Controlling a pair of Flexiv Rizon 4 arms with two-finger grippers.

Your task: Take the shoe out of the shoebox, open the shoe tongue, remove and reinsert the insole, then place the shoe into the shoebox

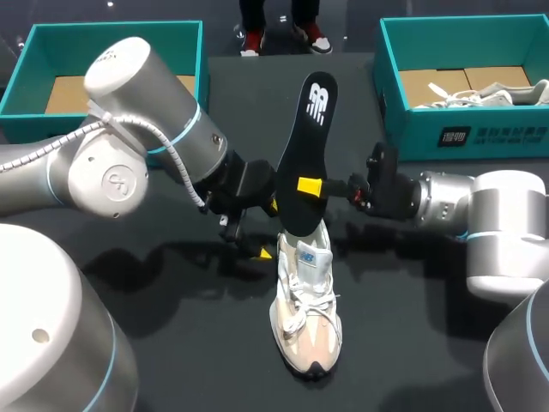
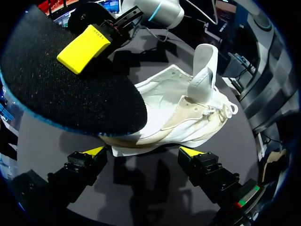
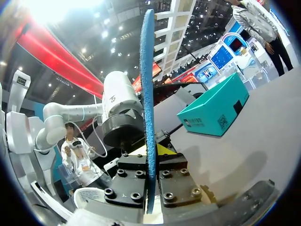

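- Currently, the thin black foam insole (image 1: 307,120) is held upright in the middle of the frame. Its lower end is at the collar of the shoe.
- The right gripper (image 1: 310,186) is clamped on the insole across its flat faces, nearer its lower end.
- The left gripper (image 2: 142,151) is seen with its fingers apart and nothing between them, just behind the heel.
- The white and beige lace-up sneaker (image 1: 306,313) stands on the dark table (image 1: 171,343) at lower middle, toe toward the lower edge and tongue raised.
- The insole is judged light, thin and flexible, so buckling is expected if it is pushed from its far end. It is best held across the faces, close to the end being fed in.
- The sneaker is judged light, soft in the upper, and liable to slide. It is best steadied at the stiffer heel.
- One teal cardboard shoebox (image 1: 34,51) lies at upper left and a second teal shoebox (image 1: 390,60) at upper right.
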